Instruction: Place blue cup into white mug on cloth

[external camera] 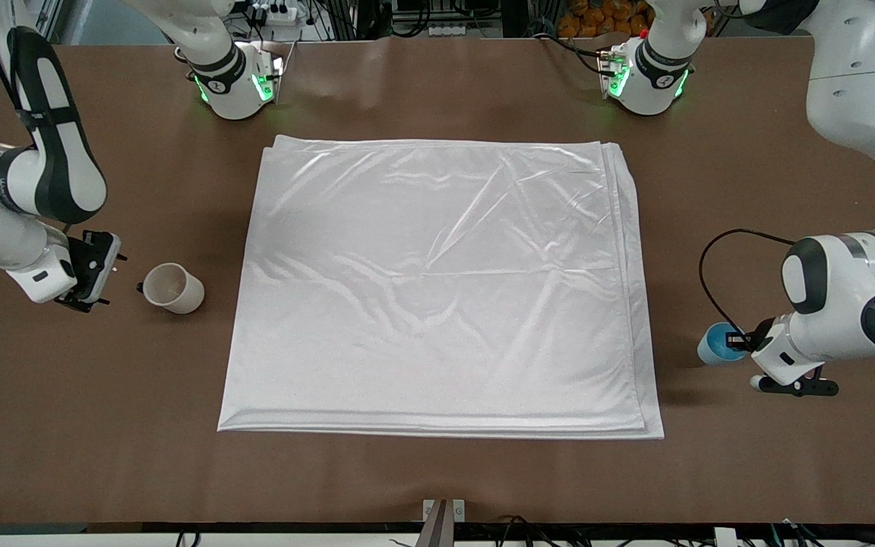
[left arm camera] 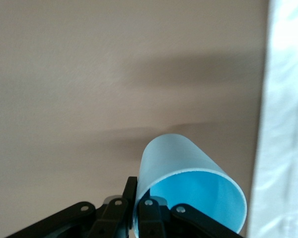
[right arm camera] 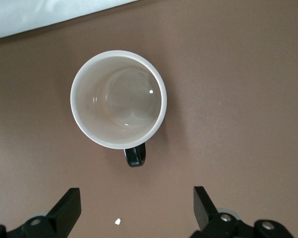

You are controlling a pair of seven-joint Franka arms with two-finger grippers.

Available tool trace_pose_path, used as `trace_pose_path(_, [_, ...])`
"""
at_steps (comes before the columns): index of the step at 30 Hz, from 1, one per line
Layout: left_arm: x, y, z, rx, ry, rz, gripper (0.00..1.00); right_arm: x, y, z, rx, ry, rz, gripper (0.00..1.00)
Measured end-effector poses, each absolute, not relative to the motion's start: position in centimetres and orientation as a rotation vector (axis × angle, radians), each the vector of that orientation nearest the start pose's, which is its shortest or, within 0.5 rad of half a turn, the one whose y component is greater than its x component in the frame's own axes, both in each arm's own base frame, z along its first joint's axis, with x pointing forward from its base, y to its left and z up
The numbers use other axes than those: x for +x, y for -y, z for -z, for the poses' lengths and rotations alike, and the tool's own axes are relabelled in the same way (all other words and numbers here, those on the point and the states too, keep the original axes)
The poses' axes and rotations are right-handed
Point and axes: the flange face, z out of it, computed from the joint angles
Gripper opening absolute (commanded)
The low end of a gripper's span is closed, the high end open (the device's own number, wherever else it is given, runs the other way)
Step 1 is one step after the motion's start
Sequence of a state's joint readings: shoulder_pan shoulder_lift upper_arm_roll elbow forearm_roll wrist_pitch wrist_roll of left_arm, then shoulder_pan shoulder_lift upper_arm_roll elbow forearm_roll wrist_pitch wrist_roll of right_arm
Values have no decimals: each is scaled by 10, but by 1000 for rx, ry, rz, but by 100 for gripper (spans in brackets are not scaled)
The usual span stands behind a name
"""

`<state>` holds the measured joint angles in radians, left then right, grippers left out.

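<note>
The white cloth lies flat in the middle of the brown table. The white mug stands upright on the bare table beside the cloth, toward the right arm's end, its black handle pointing at my right gripper. That gripper is open and empty; in the right wrist view the mug sits just clear of the fingertips. My left gripper is shut on the wall of the blue cup, beside the cloth at the left arm's end. The left wrist view shows the gripper, one finger inside the tilted cup.
The cloth's edge shows in the left wrist view and the right wrist view. A small white speck lies on the table between the right fingers. The arm bases stand at the table's edge farthest from the camera.
</note>
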<state>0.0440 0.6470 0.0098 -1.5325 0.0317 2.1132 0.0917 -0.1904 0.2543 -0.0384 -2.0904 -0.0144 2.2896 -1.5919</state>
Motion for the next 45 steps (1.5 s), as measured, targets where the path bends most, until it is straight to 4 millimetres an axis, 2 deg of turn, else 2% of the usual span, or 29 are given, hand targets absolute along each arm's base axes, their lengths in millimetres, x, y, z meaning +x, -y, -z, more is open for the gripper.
trace_pose_path(3, [700, -22, -286, -3125, -75, -73, 0, 559, 131, -292, -2364, 2020, -75, 100])
trace_pose_path(4, [701, -10, -293, -3136, -63, -60, 0, 559, 132, -287, -2344, 2041, -77, 100])
trace_pose_path(8, [701, 14, -300, -3157, -22, -46, 0, 559, 133, -278, -2328, 2059, -77, 100])
trace_pose_path(15, [695, 85, -306, -3217, 93, -54, 0, 556, 132, -259, -2324, 2078, -67, 100])
trace_pose_path(20, [690, 122, -311, -3247, 131, -62, 0, 552, 130, -251, -2327, 2086, -58, 100])
trace_pose_path(24, [689, 131, -315, -3255, 127, -58, 0, 547, 128, -243, -2335, 2098, -41, 100])
trace_pose_path(30, [689, 130, -316, -3255, 130, -55, 0, 537, 126, -220, -2324, 2116, -37, 100])
trace_pose_path(34, [689, 129, -316, -3255, 133, -55, 0, 535, 125, -211, -2311, 2122, -42, 99])
trace_pose_path(37, [689, 128, -316, -3255, 135, -55, 0, 534, 125, -209, -2307, 2125, -44, 91])
trace_pose_path(43, [690, 122, -316, -3254, 148, -54, 0, 533, 125, -205, -2304, 2131, -42, 55])
trace_pose_path(45, [690, 122, -316, -3255, 148, -54, 0, 532, 125, -203, -2305, 2133, -40, 39])
